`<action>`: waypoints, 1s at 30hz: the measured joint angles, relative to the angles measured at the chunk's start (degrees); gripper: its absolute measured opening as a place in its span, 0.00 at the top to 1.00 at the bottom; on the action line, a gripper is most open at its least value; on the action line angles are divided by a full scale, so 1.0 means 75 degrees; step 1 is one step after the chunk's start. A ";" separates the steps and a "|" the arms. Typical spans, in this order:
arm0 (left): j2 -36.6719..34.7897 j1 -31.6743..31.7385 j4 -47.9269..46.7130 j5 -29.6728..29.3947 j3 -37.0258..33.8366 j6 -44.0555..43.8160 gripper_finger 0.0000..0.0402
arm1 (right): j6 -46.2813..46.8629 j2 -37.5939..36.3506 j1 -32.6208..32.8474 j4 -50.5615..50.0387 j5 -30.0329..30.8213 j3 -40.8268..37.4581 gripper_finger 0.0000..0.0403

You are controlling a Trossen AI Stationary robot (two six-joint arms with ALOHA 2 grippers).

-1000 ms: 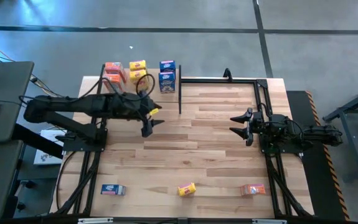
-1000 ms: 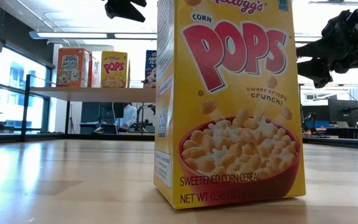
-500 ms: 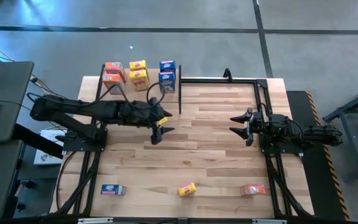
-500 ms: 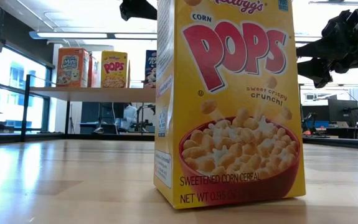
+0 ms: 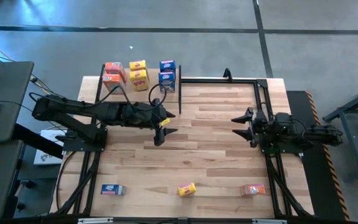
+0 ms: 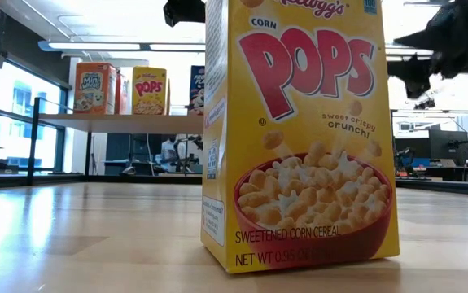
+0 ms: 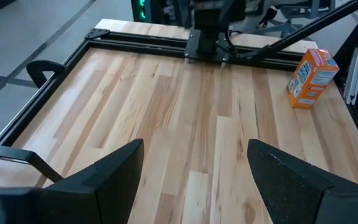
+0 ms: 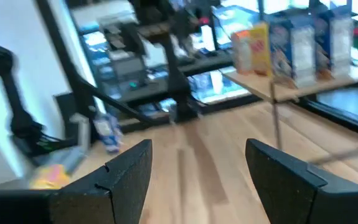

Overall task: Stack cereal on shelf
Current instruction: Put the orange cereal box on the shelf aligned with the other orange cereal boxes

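While three boxes wait along the table's near edge, both grippers hang empty above the middle. The blue box lies toward the near left corner, the yellow box at mid-edge, and the orange box toward the near right corner; each is well apart from the others.

Farther in, the left gripper hovers over the table's centre-left with its fingers spread wide and nothing between them, which the left wrist view confirms. The right gripper hangs near the right edge, fingers likewise apart and empty.

Farthest off, at the far left corner, the shelf already carries six boxes in three colour pairs: orange, yellow, blue.

The risks I judge from here are these. The three remaining boxes are light card, so a gripper closing off-centre could tip or skid one instead of seizing it. On the shelf, the six stand close together, and a seventh brought in low or crooked could knock its neighbours off the board. The shelf's black posts also stand in the left arm's likely path.
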 joint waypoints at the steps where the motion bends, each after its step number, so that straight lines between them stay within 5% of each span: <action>1: 0.0001 0.0000 -0.0001 0.0000 0.0000 -0.0003 0.31 | 0.0005 0.0000 0.0000 -0.0027 -0.0135 0.0131 0.38; 9: -0.0002 0.0003 -0.0007 -0.0001 0.0000 0.0000 0.31 | 0.0006 0.0584 0.0000 -0.1973 -0.0502 0.1916 0.33; 21: -0.0005 0.0003 -0.0019 -0.0003 0.0000 0.0009 0.31 | 0.0779 0.3277 0.0000 -0.6448 -0.0524 0.5558 0.33; 30: -0.0008 0.0003 -0.0025 -0.0003 0.0000 0.0015 0.31 | 0.1076 0.5018 0.0043 -0.7877 -0.1690 0.6965 0.33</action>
